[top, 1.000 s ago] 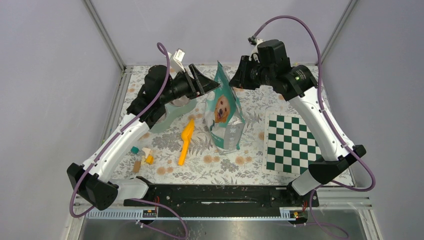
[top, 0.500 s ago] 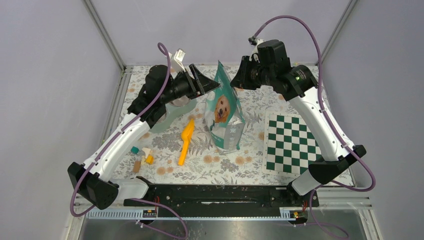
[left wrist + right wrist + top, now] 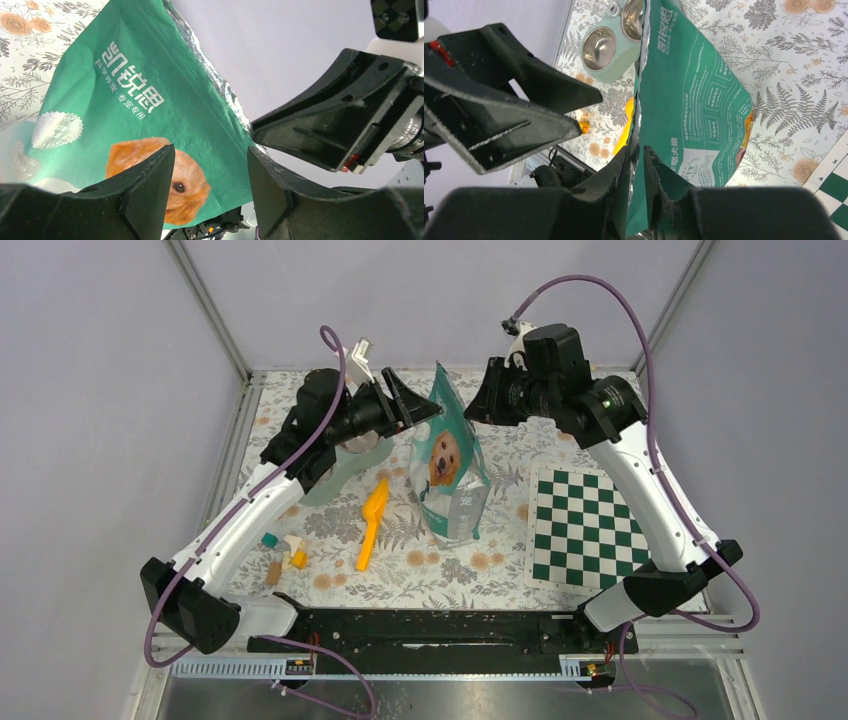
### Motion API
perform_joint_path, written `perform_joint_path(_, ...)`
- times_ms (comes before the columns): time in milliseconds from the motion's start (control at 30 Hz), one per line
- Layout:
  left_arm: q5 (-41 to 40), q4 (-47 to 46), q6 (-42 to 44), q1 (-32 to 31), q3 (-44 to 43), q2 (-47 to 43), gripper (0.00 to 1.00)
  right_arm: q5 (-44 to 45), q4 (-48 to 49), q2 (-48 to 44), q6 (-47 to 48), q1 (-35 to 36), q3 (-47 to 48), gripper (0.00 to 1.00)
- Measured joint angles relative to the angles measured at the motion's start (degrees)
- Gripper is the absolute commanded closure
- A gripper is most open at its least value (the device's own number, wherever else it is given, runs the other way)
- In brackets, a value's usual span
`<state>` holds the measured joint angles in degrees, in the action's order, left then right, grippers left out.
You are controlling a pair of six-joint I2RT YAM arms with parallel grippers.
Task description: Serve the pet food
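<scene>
The pet food bag [image 3: 450,465], green with a dog's face, stands upright mid-table. No kibble shows. My right gripper [image 3: 481,405] is at the bag's top right edge. In the right wrist view [image 3: 640,150] its fingers are nearly together, with the bag's [image 3: 694,90] thin wall and silver lining pinched between them. My left gripper [image 3: 415,410] is open at the bag's top left. In the left wrist view [image 3: 210,152] the bag's front [image 3: 150,100] fills the space beyond the empty jaws.
A green double feeder with steel bowls [image 3: 345,455] stands left of the bag, under my left arm. An orange scoop [image 3: 372,522] lies in front of the feeder. Small coloured blocks [image 3: 285,555] lie near left. A chessboard [image 3: 585,525] lies on the right.
My right arm has shifted a little to the right. The bag and my left gripper stay about where they were.
</scene>
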<state>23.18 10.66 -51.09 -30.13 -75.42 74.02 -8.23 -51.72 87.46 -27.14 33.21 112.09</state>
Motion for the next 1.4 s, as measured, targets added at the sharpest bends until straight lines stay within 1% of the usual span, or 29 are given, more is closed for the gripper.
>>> perform_joint_path(333, 0.2, -0.1, -0.5, 0.0, -0.6, 1.2, 0.44, -3.2, -3.3, -1.0, 1.6, 0.0, 0.0, 0.75)
perform_joint_path(767, 0.6, -1.1, -2.5, -0.6, -0.7, 2.0, 0.42, -4.8, -4.6, -2.0, 2.3, 0.2, -1.3, 0.75)
perform_joint_path(933, 0.6, -1.2, -4.0, -1.5, -0.7, 2.2, 0.41, -4.7, -3.5, -2.1, 2.0, 0.5, -2.2, 0.78)
perform_joint_path(1133, 0.6, -1.2, -5.8, -2.6, -1.1, 2.5, 0.41, -5.0, 0.0, -3.3, 1.1, 0.6, -5.1, 0.86)
perform_joint_path(1267, 0.6, -1.2, -6.0, -3.6, -2.0, 3.1, 0.42, -4.9, 1.9, -4.6, 0.6, 0.7, -6.9, 0.93)
perform_joint_path(1400, 0.6, -1.1, -5.9, -4.4, -2.5, 3.1, 0.53, -4.8, 2.3, -5.0, 0.4, 0.7, -7.4, 0.96)
